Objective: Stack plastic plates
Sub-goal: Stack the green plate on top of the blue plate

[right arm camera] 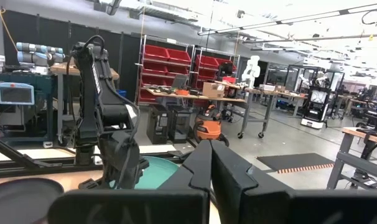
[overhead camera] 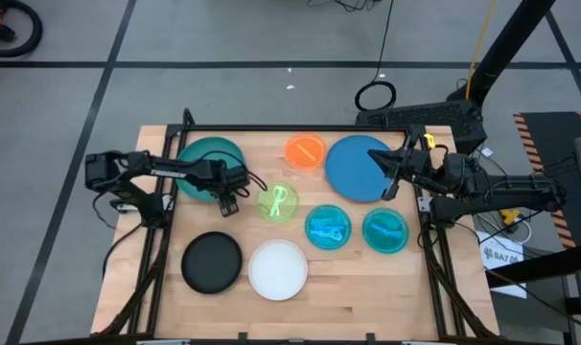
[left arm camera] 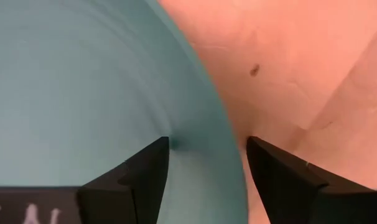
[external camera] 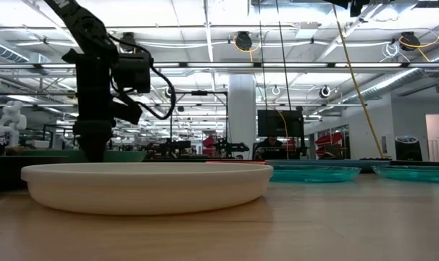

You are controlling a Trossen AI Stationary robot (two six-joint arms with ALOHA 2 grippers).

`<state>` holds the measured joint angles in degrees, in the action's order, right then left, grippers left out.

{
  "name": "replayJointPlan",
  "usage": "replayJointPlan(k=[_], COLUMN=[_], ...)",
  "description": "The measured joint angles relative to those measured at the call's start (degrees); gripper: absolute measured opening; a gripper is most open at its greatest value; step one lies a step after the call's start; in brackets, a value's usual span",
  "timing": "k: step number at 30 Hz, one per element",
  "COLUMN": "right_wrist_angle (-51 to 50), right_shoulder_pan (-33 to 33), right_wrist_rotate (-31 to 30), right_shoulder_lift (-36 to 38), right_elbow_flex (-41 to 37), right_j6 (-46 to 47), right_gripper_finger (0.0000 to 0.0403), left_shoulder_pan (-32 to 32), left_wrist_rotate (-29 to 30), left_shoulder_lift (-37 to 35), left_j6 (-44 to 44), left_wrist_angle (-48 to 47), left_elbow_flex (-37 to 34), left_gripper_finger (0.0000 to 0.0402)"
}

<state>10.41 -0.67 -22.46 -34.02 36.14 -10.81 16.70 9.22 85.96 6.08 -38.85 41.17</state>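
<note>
The dark teal plate (overhead camera: 206, 158) lies flat at the table's far left. My left gripper (overhead camera: 228, 198) is open, pointing down over the plate's near-right rim. In the left wrist view the gripper (left arm camera: 207, 146) has one finger over the plate's inside (left arm camera: 83, 81) and one over the wood outside. My right gripper (overhead camera: 388, 182) is shut and empty above the right side of the large blue plate (overhead camera: 353, 168), pointing level toward the table's left (right arm camera: 210, 152). The orange (overhead camera: 305, 151), lime green (overhead camera: 278, 203), two cyan (overhead camera: 327, 228) (overhead camera: 385, 231), black (overhead camera: 212, 262) and white (overhead camera: 278, 269) plates lie singly on the table. My left gripper comes from above at the dark teal plate's near-right rim (left arm camera: 229, 134), one finger (left arm camera: 154, 158) inside the plate and one (left arm camera: 266, 158) outside it. The fingers are apart, and I cannot tell whether they touch the rim. The plate lies flat on the table.
A black frame (overhead camera: 300, 127) runs along the table's far edge and sides. The white plate (external camera: 147, 185) fills the low view's foreground, with the cyan plates (external camera: 314, 172) behind it. Bare wood (overhead camera: 367, 287) lies at the near right.
</note>
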Motion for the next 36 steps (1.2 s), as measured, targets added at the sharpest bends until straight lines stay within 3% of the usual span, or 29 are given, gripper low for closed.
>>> replayJointPlan(k=[8,14,24,33,36], right_wrist_angle=[0.02,0.02,-0.04,2.2,3.13], right_shoulder_pan=[0.0,0.0,0.08,4.42,6.64], right_wrist_rotate=[0.0,0.0,0.31,14.93,17.07], right_shoulder_lift=[-0.01,0.0,1.55,2.69,2.45], right_elbow_flex=[0.0,0.0,0.0,0.0,0.0], right_j6=[-0.4,-0.42,-0.01,3.19,4.24], right_gripper_finger=[0.0002,0.0002,0.0002,0.0002,0.0002], left_shoulder_pan=[-1.13,-1.54,-7.19,-12.42,-14.14], left_wrist_rotate=[1.86,8.37,12.49,16.29,16.5], left_shoulder_lift=[0.19,0.19,-0.03,-0.05,-0.05], left_j6=[0.57,0.86,-0.17,-5.72,-8.97], left_wrist_angle=[-0.46,-2.32,-11.13,-11.2,-11.11], left_elbow_flex=[0.07,0.35,8.58,17.53,20.57], left_gripper_finger=[0.0094,0.0016,0.0013,0.0013,0.0013])
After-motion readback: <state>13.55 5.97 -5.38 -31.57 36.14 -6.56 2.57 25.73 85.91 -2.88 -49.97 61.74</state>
